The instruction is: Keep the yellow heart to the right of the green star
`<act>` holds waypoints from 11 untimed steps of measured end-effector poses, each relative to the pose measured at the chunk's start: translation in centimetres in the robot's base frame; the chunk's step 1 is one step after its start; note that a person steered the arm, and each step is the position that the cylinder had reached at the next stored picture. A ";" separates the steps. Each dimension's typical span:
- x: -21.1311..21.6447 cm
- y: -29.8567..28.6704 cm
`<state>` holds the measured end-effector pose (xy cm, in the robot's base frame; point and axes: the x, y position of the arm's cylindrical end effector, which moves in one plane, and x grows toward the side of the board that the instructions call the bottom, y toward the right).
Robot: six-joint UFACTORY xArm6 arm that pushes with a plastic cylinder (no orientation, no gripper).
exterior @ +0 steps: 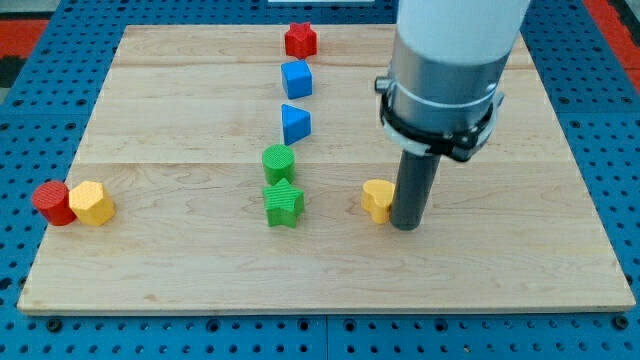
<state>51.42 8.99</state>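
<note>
Yellow heart [378, 198]: mid-board, nearer bottom edge, right of green star [284, 204], well apart. Tip [405, 226]: bare rod, nothing to open or close, grasping nothing; touching or just beside heart's right flank. Risk: any leftward push from that side would drive heart toward star, past it if prolonged; off-centre contact could spin heart. Green cylinder [279, 161] just above star; blue blocks [296, 78], red star [300, 40] toward top edge; red cylinder [51, 202], yellow hexagon [92, 203] touching near left edge. Containers: none visible.
</note>
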 end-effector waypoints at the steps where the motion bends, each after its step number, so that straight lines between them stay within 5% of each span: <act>1: 2.4 0.3; 2: 8.8 -4.5; 7: 0.6 -9.7; 10: -0.6 -1.2; 11: 5.8 -5.0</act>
